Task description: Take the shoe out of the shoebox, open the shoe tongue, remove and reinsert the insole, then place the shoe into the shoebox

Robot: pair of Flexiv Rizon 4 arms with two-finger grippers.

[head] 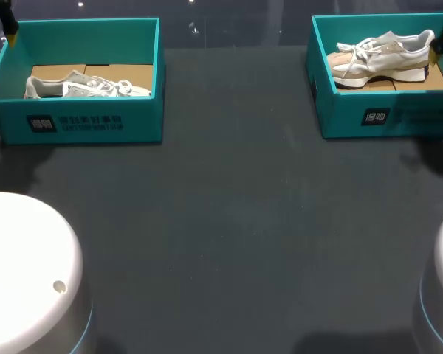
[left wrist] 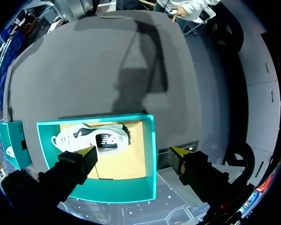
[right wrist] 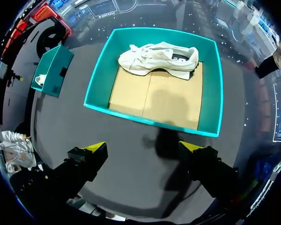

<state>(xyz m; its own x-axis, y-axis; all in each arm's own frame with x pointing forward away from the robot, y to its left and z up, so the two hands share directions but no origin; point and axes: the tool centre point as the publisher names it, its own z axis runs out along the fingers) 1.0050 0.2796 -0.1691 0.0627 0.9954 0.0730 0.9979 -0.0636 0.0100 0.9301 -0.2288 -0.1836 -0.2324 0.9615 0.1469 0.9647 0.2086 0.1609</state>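
Rightward, pale laced shoe (head: pixel 380 53) in rectangular teal shoebox (head: pixel 399 115), brown cardboard floor (head: pixel 415 84).

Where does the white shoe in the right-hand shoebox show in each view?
Head view: the white shoe lies at the far right, in the right shoebox, by its far wall.
Right wrist view: ahead of the right tool, along the box's far wall.
Left wrist view: at most a white sliver in the small teal box beside the left tool; uncertain.
Shared landmark: the left shoebox, seen in all three.
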